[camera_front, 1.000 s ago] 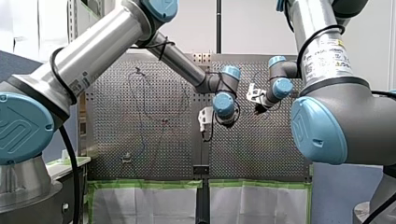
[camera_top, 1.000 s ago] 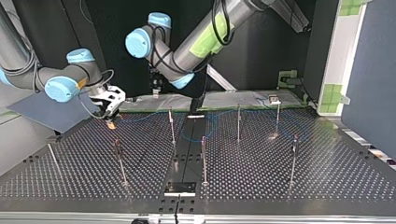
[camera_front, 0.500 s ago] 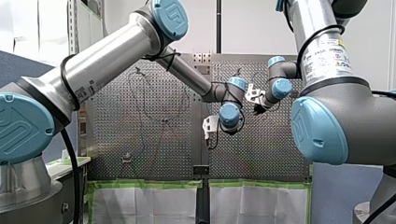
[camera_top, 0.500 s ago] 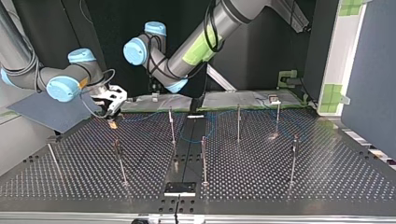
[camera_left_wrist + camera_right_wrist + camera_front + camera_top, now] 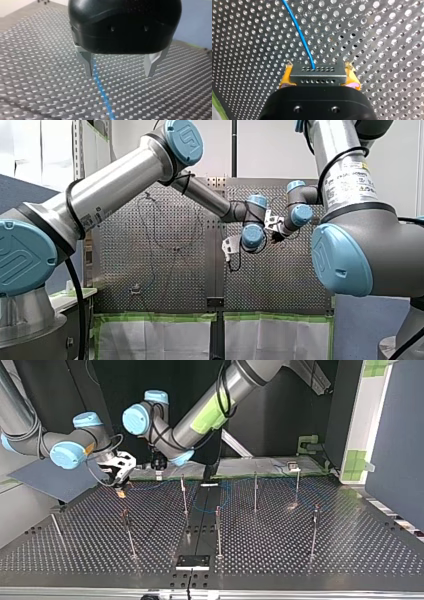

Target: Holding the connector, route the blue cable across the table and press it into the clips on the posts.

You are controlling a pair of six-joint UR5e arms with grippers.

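Left arm: silver-and-blue left arm point(image 5: 120, 175) reaches past the front view's middle, its wrist point(image 5: 253, 236) near the right wrist point(image 5: 300, 214).
Left gripper: black left gripper point(image 5: 118, 73), metal fingers point(image 5: 87, 67) spread wide apart.
Right arm: silver-and-blue right arm point(image 5: 345, 175), forearm folded inward.
Right gripper: black right gripper point(image 5: 317, 77), yellow-padded fingers point(image 5: 286, 78) clamped on either side of a dark grey rectangular connector point(image 5: 316, 71).

Perforated table point(image 5: 300, 560) fills the top view, split by a plain dark strip point(image 5: 197, 530) down its middle. Thin posts point(image 5: 218, 532) stand upright on both halves, well apart. The blue cable point(image 5: 102, 93) lies loose over the holes. A small black plate point(image 5: 192, 561) sits at the near edge, on the strip.
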